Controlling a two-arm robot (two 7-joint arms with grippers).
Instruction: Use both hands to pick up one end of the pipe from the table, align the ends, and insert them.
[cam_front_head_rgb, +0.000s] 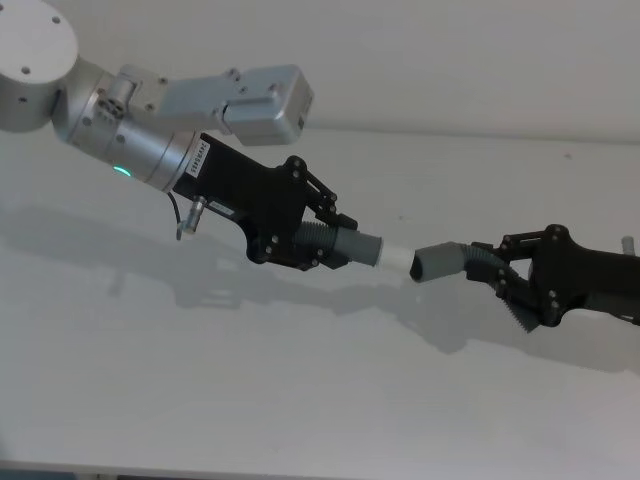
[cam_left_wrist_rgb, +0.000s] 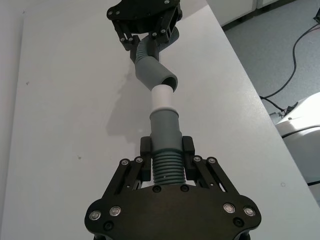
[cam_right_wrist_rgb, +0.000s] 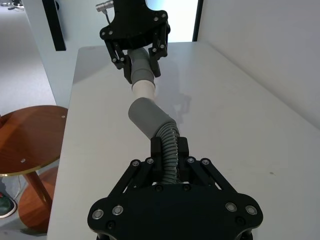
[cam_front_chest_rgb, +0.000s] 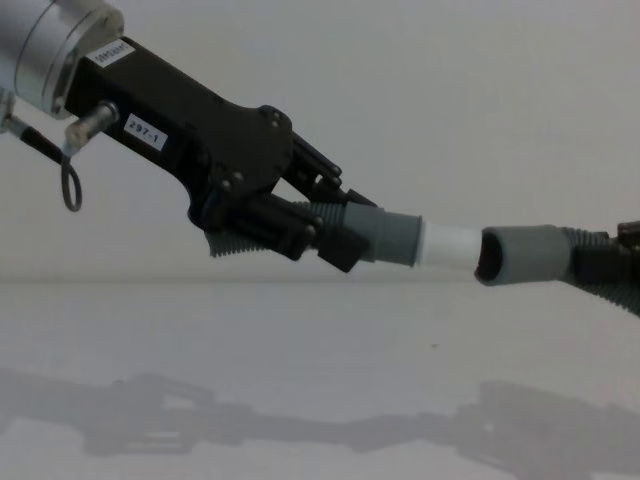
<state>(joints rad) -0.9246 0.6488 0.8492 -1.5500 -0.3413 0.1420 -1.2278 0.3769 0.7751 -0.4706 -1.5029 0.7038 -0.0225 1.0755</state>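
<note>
Hanging clear of the counter (cam_front_head_rgb: 300, 420), both hose pieces are held in mid-air and set end to end. The left gripper (cam_front_head_rgb: 330, 243) is clamped on the corrugated part of the left hose piece (cam_left_wrist_rgb: 167, 167), its jaws closed just behind the grey left cuff (cam_front_chest_rgb: 395, 238), from which the white tube (cam_front_chest_rgb: 447, 244) is pointed toward the robot's right. The right gripper (cam_front_head_rgb: 503, 277) is likewise closed on the ribbed part of the right hose piece (cam_right_wrist_rgb: 170, 145), and the open mouth of the right cuff (cam_front_chest_rgb: 530, 255) is turned toward the tube. The tube's tip is seen at the rim of that mouth; whether it has entered cannot be told. The two long axes are not yet in line: the right cuff is canted against the tube, so a kink is formed at the joint. It is judged that the cuff must be swung straight before the ends are pressed together
</note>
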